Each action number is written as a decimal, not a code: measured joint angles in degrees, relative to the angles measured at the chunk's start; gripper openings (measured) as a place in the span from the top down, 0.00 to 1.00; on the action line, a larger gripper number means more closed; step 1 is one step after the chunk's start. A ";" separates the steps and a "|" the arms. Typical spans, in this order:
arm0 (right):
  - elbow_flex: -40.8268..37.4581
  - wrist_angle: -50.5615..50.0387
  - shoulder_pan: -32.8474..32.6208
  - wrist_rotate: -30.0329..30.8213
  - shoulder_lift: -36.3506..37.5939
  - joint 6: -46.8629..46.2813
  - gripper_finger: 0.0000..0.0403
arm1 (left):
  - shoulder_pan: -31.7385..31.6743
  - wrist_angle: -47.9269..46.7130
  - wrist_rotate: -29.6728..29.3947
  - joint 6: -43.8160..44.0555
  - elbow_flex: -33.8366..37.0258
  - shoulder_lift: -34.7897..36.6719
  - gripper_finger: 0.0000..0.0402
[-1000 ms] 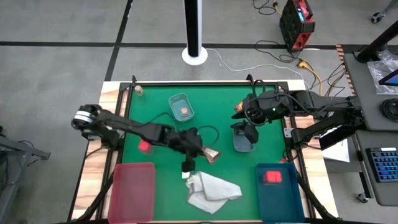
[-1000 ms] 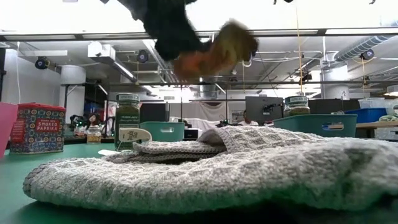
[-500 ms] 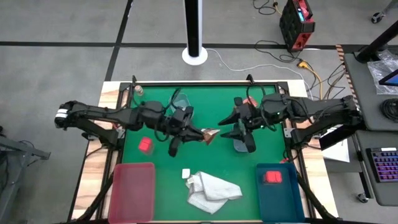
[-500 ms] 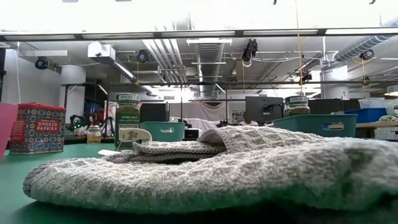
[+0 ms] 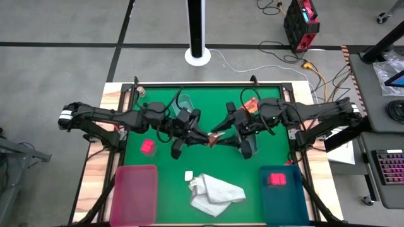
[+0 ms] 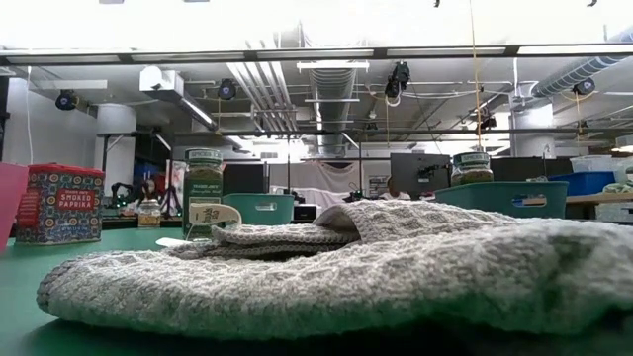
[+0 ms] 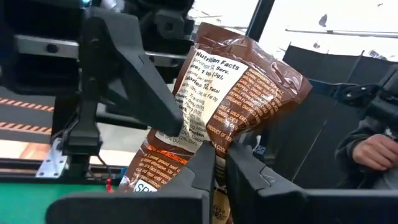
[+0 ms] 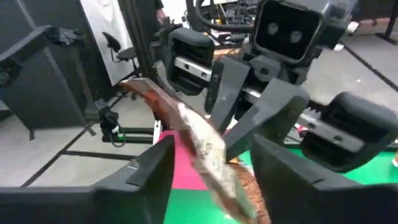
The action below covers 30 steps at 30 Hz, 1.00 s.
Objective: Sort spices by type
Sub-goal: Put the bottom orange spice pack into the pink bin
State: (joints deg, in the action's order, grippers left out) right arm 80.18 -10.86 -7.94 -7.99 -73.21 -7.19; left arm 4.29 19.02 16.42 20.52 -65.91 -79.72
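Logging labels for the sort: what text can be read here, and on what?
"SMOKED PAPRIKA": red tin, low view.
"Nutrition Facts": brown packet held in the left tool.
Smaller print on the packet: too blurred.
Green jar label: too small to read.

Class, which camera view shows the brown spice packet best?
The left wrist view: the brown packet fills it, printed label readable, pinched by the left gripper. The right wrist view shows it edge-on, the high view only small, the low view not at all.
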 joint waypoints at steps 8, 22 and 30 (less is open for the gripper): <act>0.02 0.22 0.00 -0.19 0.28 1.23 0.94 | -0.07 0.60 0.78 5.50 -0.02 0.00 0.91; 0.22 -5.31 0.09 3.16 5.77 -6.59 0.96 | -0.96 -3.98 -3.87 3.06 0.00 3.23 0.64; 2.80 -28.91 0.15 20.90 4.57 -17.49 0.97 | 0.36 -3.80 -13.26 -0.92 -0.60 4.84 0.61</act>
State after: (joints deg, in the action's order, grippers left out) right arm 82.98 -39.77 -7.79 12.91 -68.64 -24.68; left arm 4.65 15.23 3.16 19.60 -66.51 -74.88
